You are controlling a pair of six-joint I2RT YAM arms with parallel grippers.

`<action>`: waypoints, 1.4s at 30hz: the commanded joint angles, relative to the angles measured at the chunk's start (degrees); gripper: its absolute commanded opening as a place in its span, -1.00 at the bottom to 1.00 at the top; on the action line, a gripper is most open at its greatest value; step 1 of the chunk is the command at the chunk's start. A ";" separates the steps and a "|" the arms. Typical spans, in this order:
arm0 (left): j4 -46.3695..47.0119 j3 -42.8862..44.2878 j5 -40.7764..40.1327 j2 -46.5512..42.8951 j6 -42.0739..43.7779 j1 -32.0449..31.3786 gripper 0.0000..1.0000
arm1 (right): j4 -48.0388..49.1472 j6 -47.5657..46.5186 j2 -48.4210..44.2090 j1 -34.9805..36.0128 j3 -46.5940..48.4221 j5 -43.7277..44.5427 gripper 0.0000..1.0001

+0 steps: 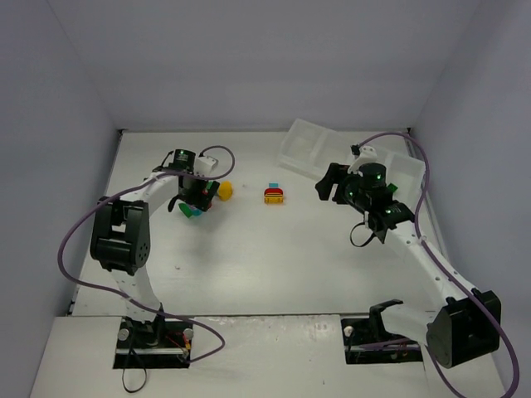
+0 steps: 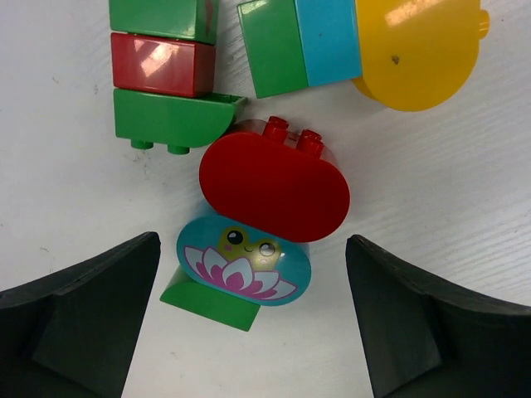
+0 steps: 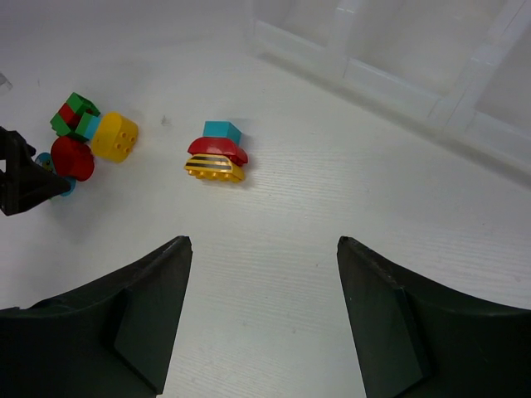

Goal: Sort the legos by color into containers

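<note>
My left gripper (image 2: 253, 249) is open, low over a cluster of legos on the table (image 1: 274, 265) at the left (image 1: 199, 203). Between its fingers lie a red rounded brick (image 2: 274, 186), a teal lotus-print brick (image 2: 245, 264) and a green wedge (image 2: 207, 300). Beyond them are a green-red-green stack (image 2: 162, 75), a green-teal piece (image 2: 300, 46) and a yellow round brick (image 2: 415, 50). A separate teal-red-yellow stack (image 1: 275, 194) sits mid-table, also in the right wrist view (image 3: 217, 153). My right gripper (image 3: 261, 245) is open and empty above the table, near the white tray (image 1: 311, 145).
The tray's compartments (image 3: 398, 58) lie at the back right, partly hidden by my right arm. White enclosure walls (image 1: 75, 149) ring the table. Purple cables (image 1: 75, 240) loop beside both arms.
</note>
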 commanded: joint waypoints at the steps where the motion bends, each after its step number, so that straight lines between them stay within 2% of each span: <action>1: -0.91 4.10 1.71 -0.45 6.46 0.20 0.74 | 2.12 -0.88 -2.21 0.47 1.43 -0.88 0.36; 5: -2.77 4.81 1.89 0.78 7.96 0.20 0.71 | 2.03 -0.96 -2.21 0.56 1.35 -0.96 0.36; 19: 2.50 -1.69 2.15 0.26 8.93 1.16 0.57 | 2.03 -0.97 -1.86 0.56 1.26 -1.75 0.36; 21: 3.03 -1.96 2.76 0.08 8.75 1.51 0.50 | 2.03 -0.97 -2.03 0.56 1.26 -2.02 0.36; 25: 4.00 -2.75 4.69 -0.53 8.32 1.52 0.18 | 2.03 -1.14 -2.21 0.56 0.99 -2.28 0.36; 27: 4.18 -3.45 5.75 -0.97 8.05 1.52 -0.16 | 2.03 -1.14 -2.39 0.56 1.08 -2.98 0.35; 29: 4.87 -4.59 5.84 -2.46 7.61 1.43 -0.65 | 2.03 -1.14 -2.47 0.56 1.43 -3.86 0.34; 33: 7.95 -7.92 8.21 -9.39 6.30 1.25 -0.79 | 2.03 -0.88 -2.12 1.00 2.75 -6.93 0.33; 36: 11.90 -11.96 10.76 -18.00 4.98 0.64 -0.87 | 2.29 0.79 -0.98 1.44 4.68 -12.72 0.35; 39: 13.75 -14.43 12.43 -28.01 4.10 -1.38 -0.94 | 3.08 3.77 0.77 2.93 6.70 -17.74 0.39; 42: 13.93 -15.49 12.00 -33.82 3.48 -5.41 -1.00 | 5.18 7.90 2.36 5.30 8.20 -20.38 0.39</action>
